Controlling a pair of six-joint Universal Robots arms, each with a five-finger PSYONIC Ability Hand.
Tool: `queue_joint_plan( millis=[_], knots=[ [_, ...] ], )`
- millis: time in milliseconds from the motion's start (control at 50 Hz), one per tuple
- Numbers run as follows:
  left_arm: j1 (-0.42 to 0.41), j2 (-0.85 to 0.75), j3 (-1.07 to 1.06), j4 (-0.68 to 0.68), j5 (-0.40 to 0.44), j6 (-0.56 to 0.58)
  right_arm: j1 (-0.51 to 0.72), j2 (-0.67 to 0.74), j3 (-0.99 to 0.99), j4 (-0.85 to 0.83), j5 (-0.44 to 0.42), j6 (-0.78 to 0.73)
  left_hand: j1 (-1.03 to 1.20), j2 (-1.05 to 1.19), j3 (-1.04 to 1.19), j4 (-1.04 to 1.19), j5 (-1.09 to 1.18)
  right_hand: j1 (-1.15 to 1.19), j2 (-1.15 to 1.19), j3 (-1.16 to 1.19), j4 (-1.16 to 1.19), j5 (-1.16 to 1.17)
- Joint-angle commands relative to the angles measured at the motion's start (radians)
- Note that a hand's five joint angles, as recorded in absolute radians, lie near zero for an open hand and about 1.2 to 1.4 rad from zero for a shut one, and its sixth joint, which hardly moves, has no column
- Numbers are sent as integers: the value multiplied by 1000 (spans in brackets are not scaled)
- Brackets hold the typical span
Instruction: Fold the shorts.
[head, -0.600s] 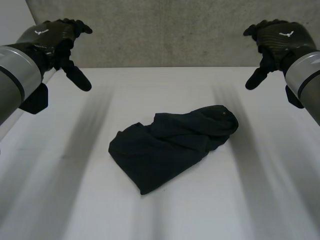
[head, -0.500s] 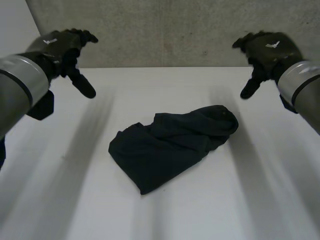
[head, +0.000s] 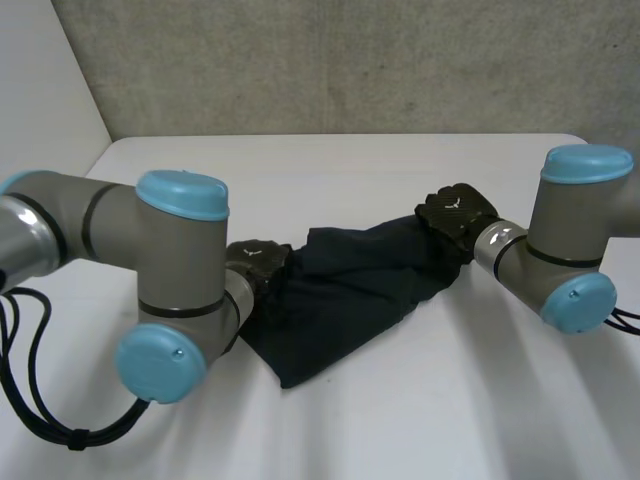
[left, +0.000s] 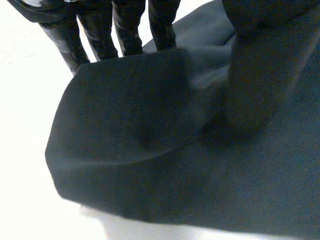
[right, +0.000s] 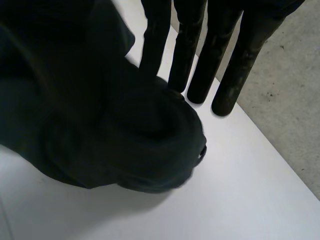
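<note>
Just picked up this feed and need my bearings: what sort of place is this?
Probably a lab or test bench, not a home: a white table, a plain grey concrete-looking wall behind it, and dark shorts lying on the table.

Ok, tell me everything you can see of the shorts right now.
The shorts are dark, near-black matte fabric, lying crumpled and partly doubled over in an elongated heap on the white table. The end by the right hand is bunched into a rounded lump; the end by the left hand is a flatter fold. Both hands rest at those ends, fingers partly curled.
</note>
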Motion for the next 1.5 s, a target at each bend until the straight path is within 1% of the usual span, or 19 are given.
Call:
queue_joint_plan(
  millis=[20,260,400,480,540,560,580,620,700,760,780,800,860,960,1100,1220,1360,1440,1500],
  knots=[
    [-9,-13,24,24,-102,58,-5,-5,-2,-16,11,15,679,712,728,725,731,724,623,629,630,665],
    [5,326,-30,53,-103,67,4,-385,58,-16,9,126,679,712,728,725,731,724,623,629,630,665],
    [91,479,-114,76,-73,66,4,-519,-14,-22,6,255,679,712,728,725,731,724,623,629,630,665],
    [83,499,-235,88,-22,61,29,-497,-49,-22,9,277,679,712,728,725,731,724,623,629,630,665],
    [72,498,-297,132,-11,58,102,-439,-75,-19,17,274,679,712,728,725,731,724,623,629,630,665],
    [68,490,-312,148,-11,58,119,-424,-77,-19,20,274,563,596,612,610,615,724,623,629,630,665],
    [63,483,-338,180,-13,60,151,-396,-77,-11,24,272,164,196,213,210,216,724,623,629,630,665],
    [61,470,-357,201,-21,67,178,-373,-64,-2,34,269,-194,-161,-145,-147,-142,724,623,629,630,665],
    [72,447,-361,214,-33,69,256,-324,17,52,20,255,-377,-344,-328,-331,-325,724,623,629,630,665],
    [94,453,-361,212,-47,69,331,-292,83,99,1,213,-412,-380,-364,-366,-360,690,589,595,596,631],
    [103,456,-361,212,-51,69,345,-286,98,110,-2,193,-412,-380,-364,-366,-360,550,449,455,456,491],
    [112,463,-361,212,-54,69,362,-274,118,131,-5,145,-412,-380,-364,-366,-360,118,17,24,25,60],
    [140,496,-370,211,-67,70,365,-264,130,153,7,101,-412,-380,-364,-366,-360,-495,-596,-589,-588,-554],
    [152,521,-395,205,-68,70,359,-302,126,155,4,128,-436,-403,-387,-390,-384,-498,-599,-593,-592,-557],
    [172,564,-430,194,-61,69,199,-379,121,151,9,251,-436,-404,-387,-390,-384,-498,-599,-593,-592,-557],
    [124,602,-470,149,-53,54,107,-402,111,150,-11,269,-439,-406,-390,-393,-387,-498,-599,-593,-592,-557],
    [8,598,-512,131,-59,-61,104,-283,11,151,-49,136,-430,-398,-382,-384,-378,-498,-599,-593,-592,-557],
    [-26,585,-522,131,-64,-133,104,-200,-61,147,-83,59,-427,-395,-379,-381,-375,-498,-599,-593,-592,-557],
    [-38,544,-522,137,-67,-166,107,-122,-141,147,-106,53,-415,-383,-367,-369,-363,-476,-577,-571,-570,-535]
  ],
)
